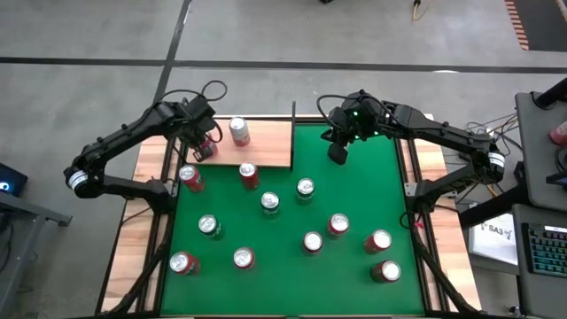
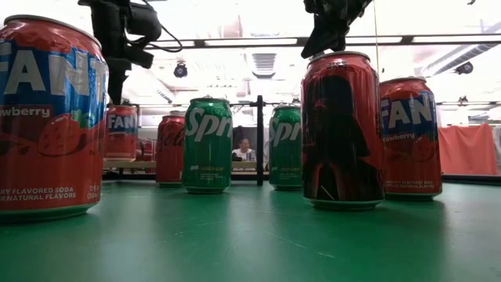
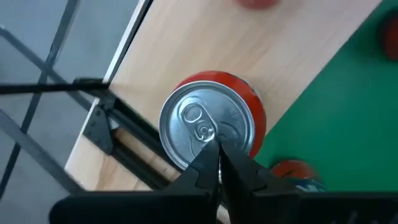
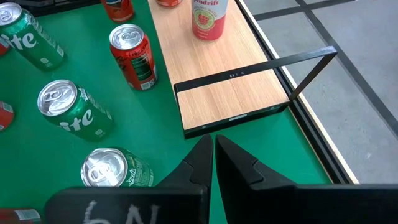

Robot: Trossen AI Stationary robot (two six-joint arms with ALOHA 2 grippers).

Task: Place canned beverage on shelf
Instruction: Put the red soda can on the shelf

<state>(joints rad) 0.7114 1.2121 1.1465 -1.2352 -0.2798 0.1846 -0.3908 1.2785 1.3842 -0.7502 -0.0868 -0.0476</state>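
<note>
The shelf (image 1: 266, 142) is a pale wood panel with black rods, lying at the far left of the green felt. A red can (image 3: 208, 127) stands upright on the panel near its left end. My left gripper (image 3: 219, 163) is shut, pointing steeply down right above that can's silver top. A white and red can (image 1: 239, 131) stands on its base farther along the panel. My right gripper (image 4: 213, 152) is shut and empty, hovering over the felt by the shelf's right end (image 4: 236, 106). My left gripper comes from above with its shut fingertips (image 3: 208, 158) over the near rim of the red can's top (image 3: 193, 124). I cannot tell whether they touch the lid or hang just over it. The can stands upright on the shelf panel.
Several cans stand upright on the green felt (image 1: 354, 195): a red one (image 1: 249, 175) just before the shelf, another (image 1: 190, 177) at its left corner, green ones (image 1: 270, 203) in the middle, more toward the near edge. A black rod frame (image 4: 273, 62) rises at the shelf's right end.
</note>
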